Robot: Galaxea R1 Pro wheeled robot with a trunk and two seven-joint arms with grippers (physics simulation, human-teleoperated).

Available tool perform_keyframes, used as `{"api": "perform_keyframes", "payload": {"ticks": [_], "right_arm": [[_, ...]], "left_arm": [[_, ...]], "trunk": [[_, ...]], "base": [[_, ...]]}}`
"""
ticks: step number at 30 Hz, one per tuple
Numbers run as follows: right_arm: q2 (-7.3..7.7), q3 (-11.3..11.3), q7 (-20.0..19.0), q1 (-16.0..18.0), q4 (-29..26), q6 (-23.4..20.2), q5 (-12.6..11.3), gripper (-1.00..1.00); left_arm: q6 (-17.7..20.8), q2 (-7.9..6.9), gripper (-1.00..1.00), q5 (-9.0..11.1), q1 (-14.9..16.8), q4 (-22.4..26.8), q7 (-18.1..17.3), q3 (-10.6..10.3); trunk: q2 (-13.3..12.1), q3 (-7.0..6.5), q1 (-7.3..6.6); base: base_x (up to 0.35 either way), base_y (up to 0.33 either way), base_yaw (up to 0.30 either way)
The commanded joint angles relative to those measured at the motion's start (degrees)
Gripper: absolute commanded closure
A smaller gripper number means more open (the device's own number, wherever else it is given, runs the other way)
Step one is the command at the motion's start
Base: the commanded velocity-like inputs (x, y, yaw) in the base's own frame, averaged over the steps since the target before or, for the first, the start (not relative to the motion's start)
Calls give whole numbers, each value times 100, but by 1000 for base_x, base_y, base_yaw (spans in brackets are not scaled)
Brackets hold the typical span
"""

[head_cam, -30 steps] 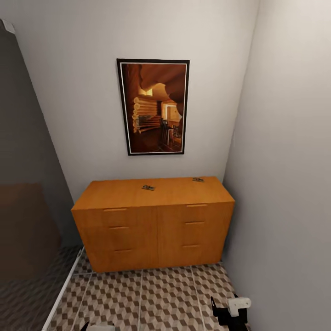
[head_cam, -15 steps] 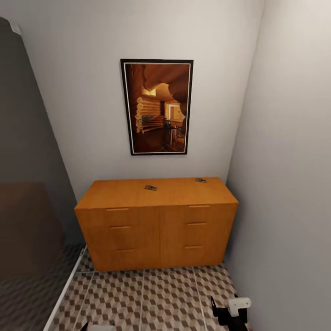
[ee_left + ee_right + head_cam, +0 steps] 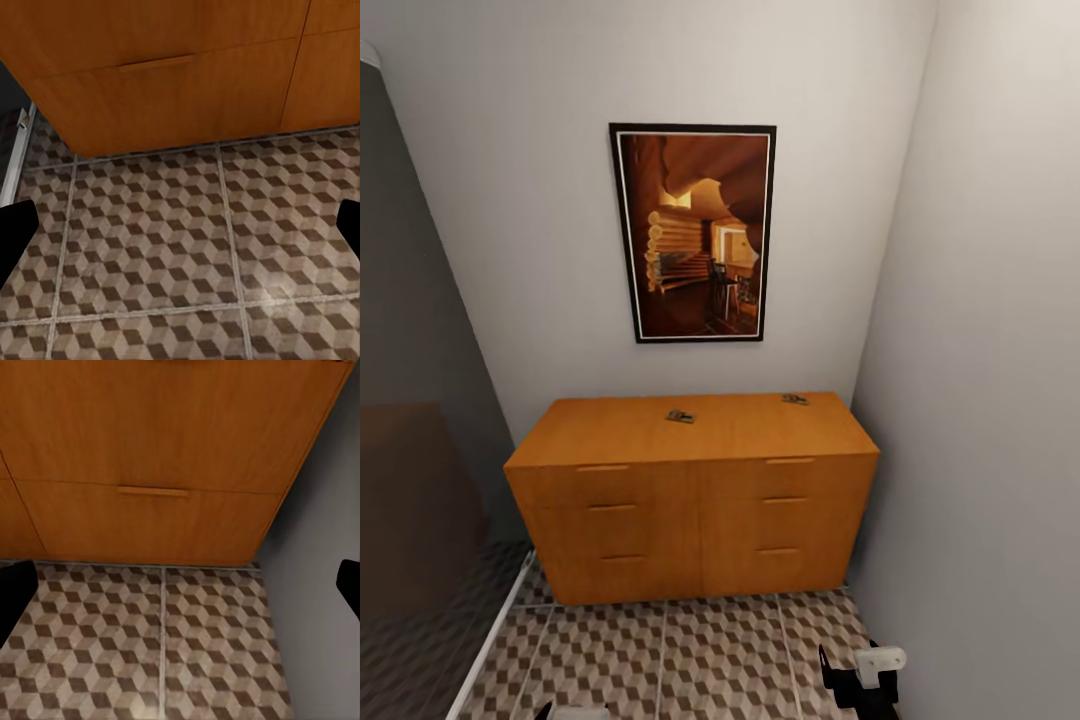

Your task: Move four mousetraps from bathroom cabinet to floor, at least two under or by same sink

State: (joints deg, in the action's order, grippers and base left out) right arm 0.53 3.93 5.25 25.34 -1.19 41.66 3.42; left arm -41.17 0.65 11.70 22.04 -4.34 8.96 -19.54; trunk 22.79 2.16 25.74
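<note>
- Patterned bathroom floor [image 3: 690, 660] leads to the cabinet [image 3: 690, 500], which looks slightly nearer than a moment ago (the camera moved).
- Two mousetraps [image 3: 680, 416] lie on its top.
- Left gripper [image 3: 180, 225] and right gripper [image 3: 180, 585] are wide apart, holding nothing.

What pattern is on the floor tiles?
A brown, beige and white 3D-cube print on the bathroom floor, clearest in the left wrist view.

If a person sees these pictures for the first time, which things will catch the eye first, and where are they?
The eye goes first to the dark-framed picture of a log cabin interior, hanging on the pale back wall. Directly below it stands the low orange-brown wooden cabinet with six drawer fronts, and two tiny tan mousetraps lie apart on its flat top. In front spreads the brown and beige cube-patterned tile floor.
</note>
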Motion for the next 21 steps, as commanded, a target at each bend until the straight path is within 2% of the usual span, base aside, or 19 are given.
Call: {"api": "perform_keyframes", "payload": {"ticks": [1, 21], "right_arm": [[0, 37, 55, 6, 5, 8, 36, -100], [-1, 37, 55, 6, 6, -1, 36, -100]], "left_arm": [[-32, 5, -100, 35, 11, -23, 17, -50], [-32, 1, -100, 34, 11, -23, 11, -50]], "trunk": [[13, 13, 5], [13, 13, 5]], "base": [[63, -4, 0], [8, 0, 0]]}}
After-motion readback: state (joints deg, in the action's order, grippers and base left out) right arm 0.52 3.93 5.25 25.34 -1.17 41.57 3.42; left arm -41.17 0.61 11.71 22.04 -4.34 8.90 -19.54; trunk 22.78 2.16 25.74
